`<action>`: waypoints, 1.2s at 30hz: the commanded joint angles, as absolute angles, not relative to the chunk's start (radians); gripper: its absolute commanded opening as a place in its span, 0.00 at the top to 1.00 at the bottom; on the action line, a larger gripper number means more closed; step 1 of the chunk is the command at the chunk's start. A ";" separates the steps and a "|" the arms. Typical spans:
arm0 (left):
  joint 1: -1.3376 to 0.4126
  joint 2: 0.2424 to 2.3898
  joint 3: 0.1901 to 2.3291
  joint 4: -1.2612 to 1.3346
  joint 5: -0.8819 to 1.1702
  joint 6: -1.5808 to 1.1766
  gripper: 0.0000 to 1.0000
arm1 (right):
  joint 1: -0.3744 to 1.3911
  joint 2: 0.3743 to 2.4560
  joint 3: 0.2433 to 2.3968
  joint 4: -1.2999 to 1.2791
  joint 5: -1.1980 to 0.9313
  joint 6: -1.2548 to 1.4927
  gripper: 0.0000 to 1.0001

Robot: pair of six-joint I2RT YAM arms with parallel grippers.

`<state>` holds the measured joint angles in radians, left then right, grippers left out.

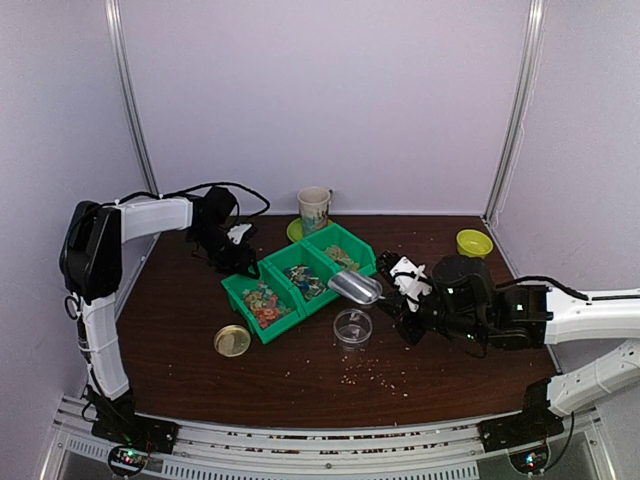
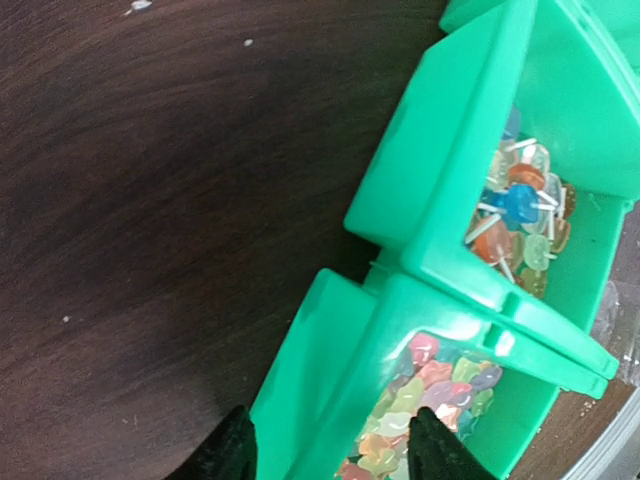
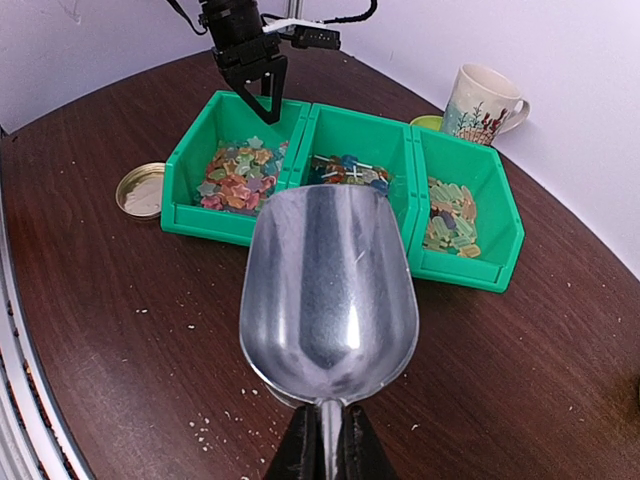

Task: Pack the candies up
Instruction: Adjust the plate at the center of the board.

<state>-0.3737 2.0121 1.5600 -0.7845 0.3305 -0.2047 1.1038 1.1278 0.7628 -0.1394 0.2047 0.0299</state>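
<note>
My left end effector (image 2: 333,447) is straddling the green bin (image 2: 335,365) wall, half-wide | right end effector (image 3: 327,445) is gripping the empty scoop (image 3: 330,290) | risk: ungripped bin skidding, spilling candies (image 3: 235,175).

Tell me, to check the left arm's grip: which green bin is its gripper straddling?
The end bin beside the tan lid: its wall alone sits between the left gripper's fingers.
</note>
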 commanded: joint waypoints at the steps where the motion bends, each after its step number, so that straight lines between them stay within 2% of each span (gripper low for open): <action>1: -0.377 1.989 1.587 -0.813 0.253 -0.201 0.49 | 1.100 1.135 0.813 -0.169 0.192 0.040 1.00; 8: -0.394 2.004 1.573 -0.814 0.199 -0.178 0.49 | 1.101 1.122 0.832 -0.214 0.193 0.039 1.00; 22: -0.415 2.057 1.588 -0.818 0.261 -0.165 0.52 | 1.100 1.132 0.874 -0.267 0.205 0.017 1.00; 36: -0.422 2.086 1.594 -0.820 0.253 -0.155 0.60 | 1.100 1.114 0.891 -0.307 0.205 -0.001 1.00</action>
<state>-0.4114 2.0720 1.5711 -0.8139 0.2420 -0.1661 1.1038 1.1366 0.8490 -0.2974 0.1978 0.0174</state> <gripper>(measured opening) 0.405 0.077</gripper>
